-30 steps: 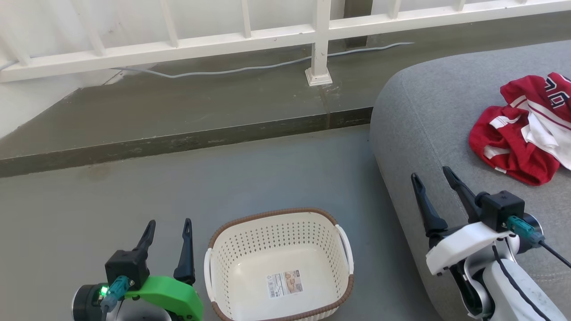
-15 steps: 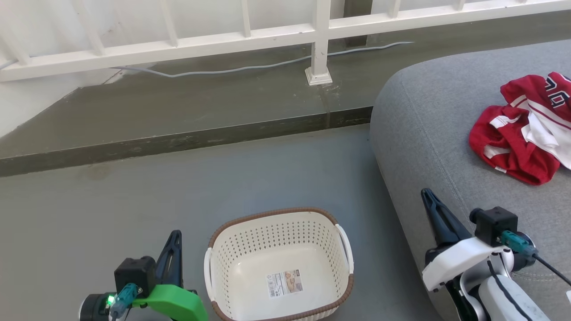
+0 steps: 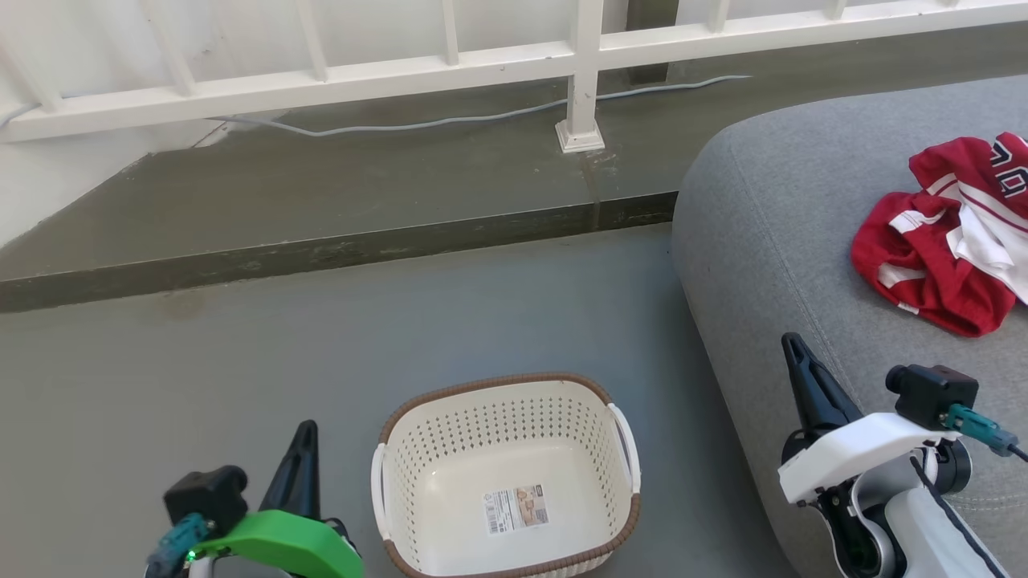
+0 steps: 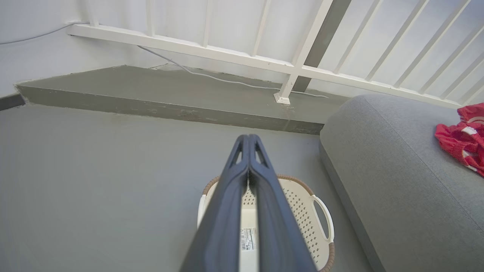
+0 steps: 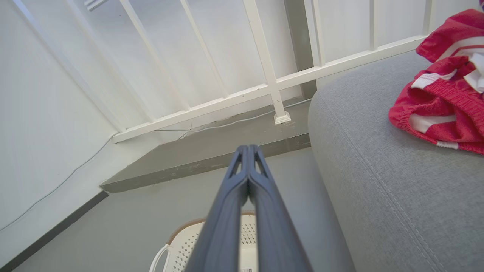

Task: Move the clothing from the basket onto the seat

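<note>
1. Clothing (image 3: 948, 241) lies crumpled on the seat (image 3: 771, 241), well to the right of the basket (image 3: 498, 425) and farther back; we see red cloth with white stripes and a number print.
2. Our left gripper (image 3: 304, 433) hangs just left of the basket, jaws pressed together on nothing.
3. Our right gripper (image 3: 795, 349) sits right of the basket, over the seat's near edge, jaws together and holding nothing, tips well short of the clothing.
4. Inside the basket we see a paper label (image 3: 514, 508) on its floor.
</note>
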Motion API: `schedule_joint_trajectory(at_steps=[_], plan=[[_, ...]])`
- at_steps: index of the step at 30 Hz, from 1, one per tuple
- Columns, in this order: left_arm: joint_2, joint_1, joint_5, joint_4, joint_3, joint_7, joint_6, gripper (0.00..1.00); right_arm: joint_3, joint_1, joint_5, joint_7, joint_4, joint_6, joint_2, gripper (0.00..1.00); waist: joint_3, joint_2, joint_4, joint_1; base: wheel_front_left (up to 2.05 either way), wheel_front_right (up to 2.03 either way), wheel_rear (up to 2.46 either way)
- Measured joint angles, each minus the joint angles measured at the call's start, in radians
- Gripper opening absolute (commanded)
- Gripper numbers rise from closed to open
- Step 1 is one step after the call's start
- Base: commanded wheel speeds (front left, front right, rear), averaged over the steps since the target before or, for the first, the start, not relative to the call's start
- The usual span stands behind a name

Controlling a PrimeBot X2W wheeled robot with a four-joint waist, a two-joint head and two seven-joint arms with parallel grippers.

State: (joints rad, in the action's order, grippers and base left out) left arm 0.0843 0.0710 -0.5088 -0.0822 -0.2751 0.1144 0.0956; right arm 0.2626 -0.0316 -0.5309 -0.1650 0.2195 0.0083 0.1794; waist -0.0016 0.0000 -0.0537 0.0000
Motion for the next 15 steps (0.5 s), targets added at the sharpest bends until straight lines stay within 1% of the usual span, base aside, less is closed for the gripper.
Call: schedule_joint_trajectory(at_steps=[3,6,15], plan=[[-0.001,0.000,-0.046,-0.001,0.017,-0.007,0.000,0.00,-0.012,0.000,-0.038,0.009,0.000,0.003,-0.009,0.00,0.000,0.0000,0.002,0.0000,0.00,0.00,0.00],[-0.002,0.000,-0.086,-0.002,0.023,-0.010,-0.011,0.00,-0.027,0.000,-0.075,0.020,0.000,0.006,-0.018,0.00,0.001,0.0000,0.003,0.0001,0.00,0.00,0.00],[-0.003,0.000,-0.205,-0.008,0.053,-0.033,-0.025,0.00,-0.067,0.000,-0.185,0.049,0.003,0.018,-0.025,0.00,0.001,0.0000,0.009,0.0000,0.00,0.00,0.00]])
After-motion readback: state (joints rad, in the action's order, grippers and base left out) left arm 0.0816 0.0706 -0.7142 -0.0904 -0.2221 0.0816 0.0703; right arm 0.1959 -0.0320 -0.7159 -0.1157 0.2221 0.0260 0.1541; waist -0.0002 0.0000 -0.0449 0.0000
